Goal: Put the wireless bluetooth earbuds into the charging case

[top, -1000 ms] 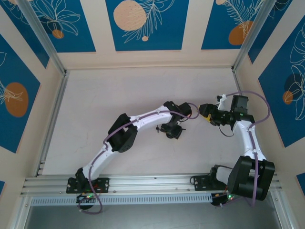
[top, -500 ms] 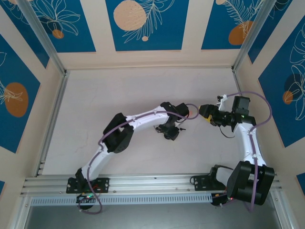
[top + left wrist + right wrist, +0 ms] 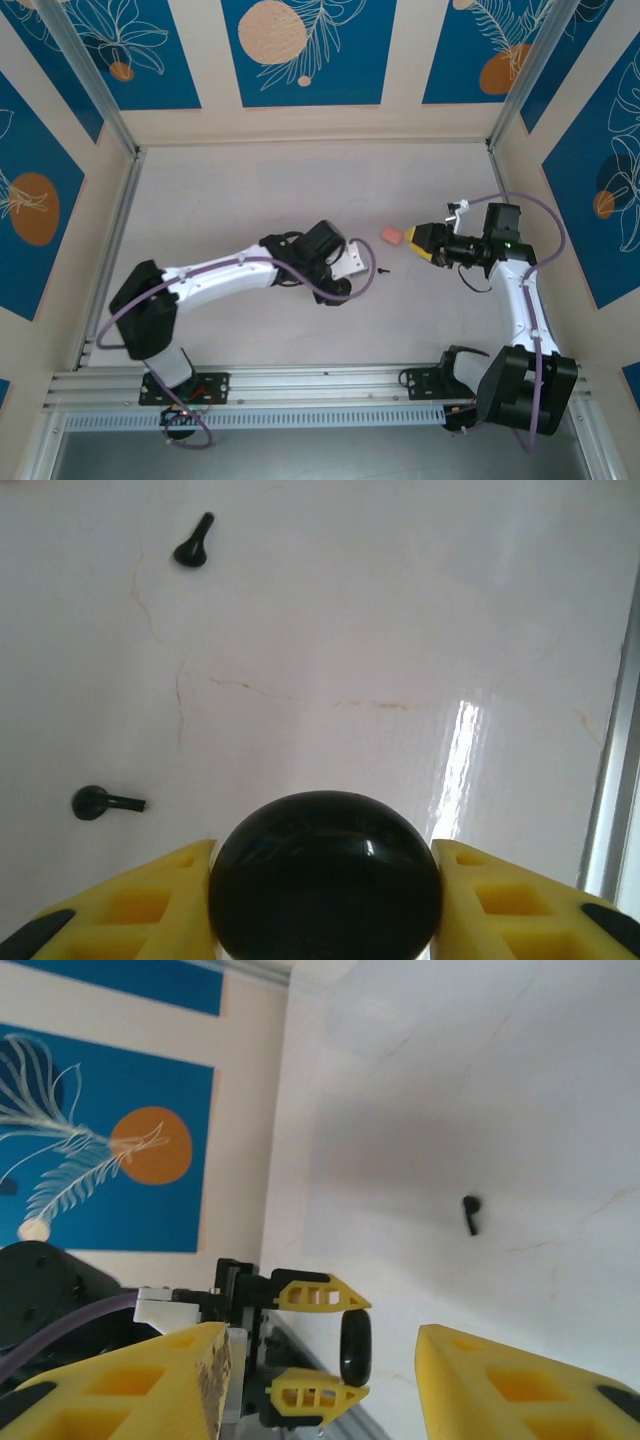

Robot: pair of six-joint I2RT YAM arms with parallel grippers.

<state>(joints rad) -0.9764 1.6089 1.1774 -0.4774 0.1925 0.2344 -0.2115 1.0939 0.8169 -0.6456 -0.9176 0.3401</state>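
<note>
Left fingers (image 3: 130,900) clamp black case (image 3: 325,870). Right fingers (image 3: 520,1380) spread, empty, just beside pink object (image 3: 391,236). Earbud (image 3: 471,1212) lies near that object; best steady case before pinching it.

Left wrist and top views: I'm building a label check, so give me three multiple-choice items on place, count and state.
1. Where is the charging case? A) in the left gripper B) against the back wall C) on the front rail
2. How many earbuds lie in the left wrist view? A) one B) two C) four
3. The left gripper is: A) open, empty B) shut on the charging case C) shut on a black round disc

1 A: left wrist view shows it between that gripper's tips. 2 B: one far, one near. 3 B: yellow fingers clamp the case.
</note>
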